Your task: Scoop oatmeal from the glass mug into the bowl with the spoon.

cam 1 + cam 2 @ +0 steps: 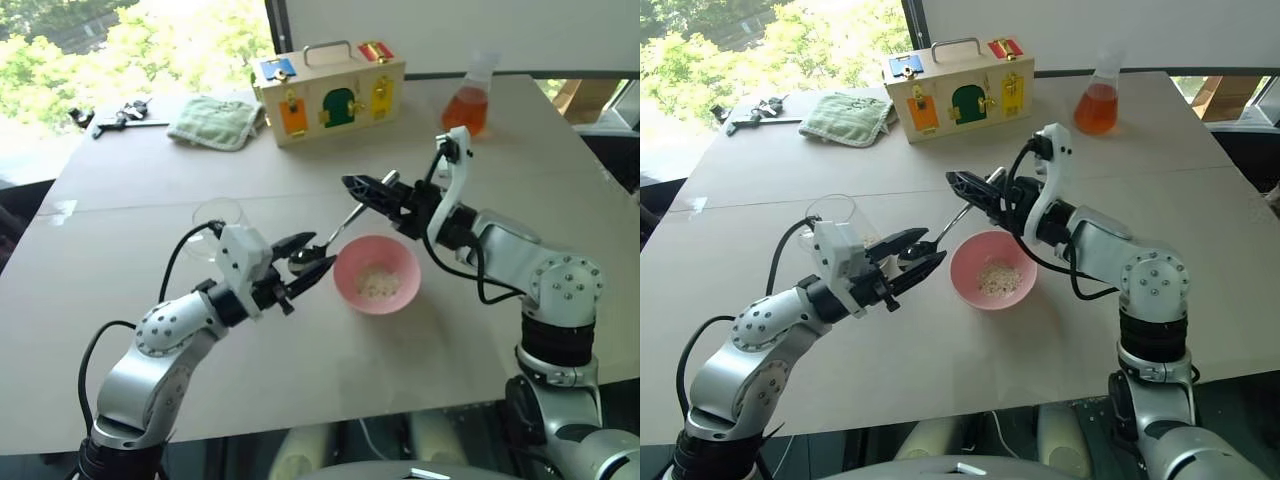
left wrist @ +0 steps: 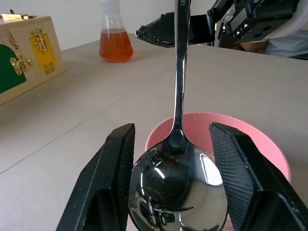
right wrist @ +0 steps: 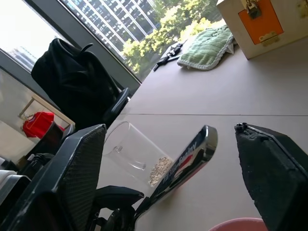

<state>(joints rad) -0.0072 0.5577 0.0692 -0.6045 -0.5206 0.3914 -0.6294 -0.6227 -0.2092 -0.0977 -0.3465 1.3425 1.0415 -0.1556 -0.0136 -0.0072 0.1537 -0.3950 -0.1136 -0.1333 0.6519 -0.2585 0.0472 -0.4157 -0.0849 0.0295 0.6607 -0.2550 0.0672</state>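
Spoon (image 1: 335, 236) hangs in the air between the two grippers, its oval bowl at the low end and its thin handle rising toward about 1 o'clock in the left eye view. That slant is what the next move hinges on. The left gripper (image 1: 310, 262) grasps the spoon by its bowl; in the left wrist view the shiny bowl sits pinched between the two black fingers (image 2: 108, 183), and it looks empty. The right gripper (image 1: 372, 190) sits at the handle's upper end with its fingers spread on either side of the handle, released, not yet touching it as far as the right wrist view shows. So the handle tip lies right inside the right gripper's gap, and the right arm is the one placed to take it, probably in a handover.

Just past the spoon's bowl, at about 3 o'clock from the left gripper, the pink bowl (image 1: 345, 283) rests on the table (image 1: 120, 220) with a small patch of oatmeal (image 1: 377, 285) in it. The glass mug (image 1: 215, 215) stands at about 10 o'clock from the left gripper, behind that wrist, and flakes show inside it.
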